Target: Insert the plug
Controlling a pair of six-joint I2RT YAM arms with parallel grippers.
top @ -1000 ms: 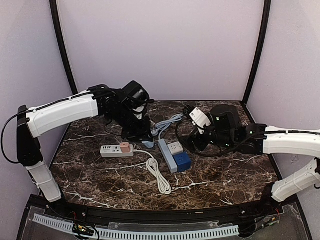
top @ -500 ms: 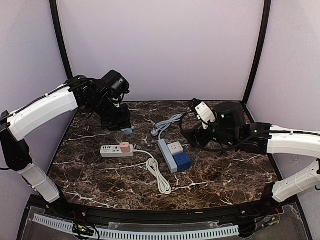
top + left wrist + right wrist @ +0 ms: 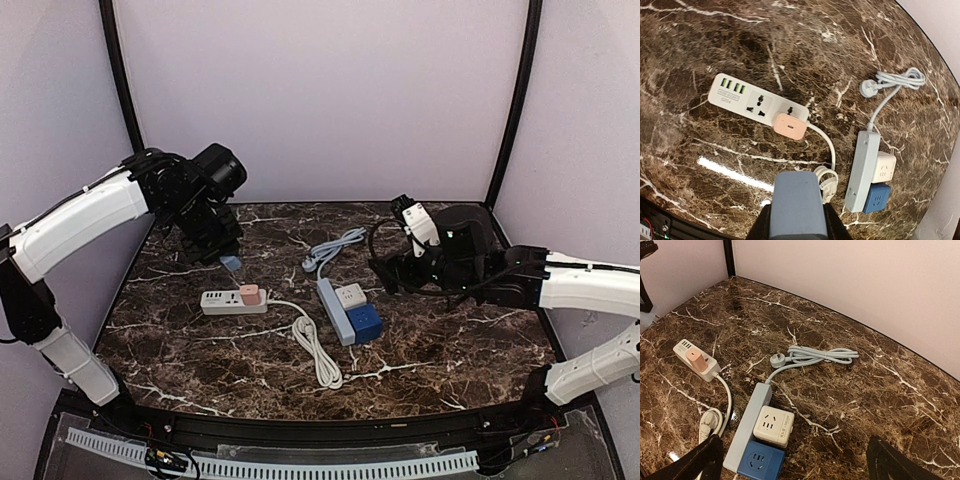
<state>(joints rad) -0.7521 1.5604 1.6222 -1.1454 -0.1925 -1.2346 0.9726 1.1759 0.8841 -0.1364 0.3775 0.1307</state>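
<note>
**Table**: dark brown marble with white veins.

1. **White cord**: loosely coiled at 6 o'clock from the table centre, running off to the white power strip.
2. **Blue cube adapter**: socket face up, touching the 3 o'clock side of the grey-blue power strip near centre.
3. **White cube adapter**: at 12 o'clock of the blue cube and touching it, against the same strip.
4. **White power strip**: lying at 9 o'clock. It has four green ports at one end, and the small grey lettering beneath them is too fine to read. A pink plug sits in the socket at the cord end.
5. **Right end effector**: at 3 o'clock, fingers spread fully apart, holding nothing.
6. **Left end effector**: at 10 o'clock, closed tight on the blue-grey plug. The plug is held in the air beyond the white power strip, apart from every socket.
7. **Grey cable bundle**: tied, at 12 o'clock. Its round plug lies on the table, and its lead runs to the grey-blue power strip.
</note>
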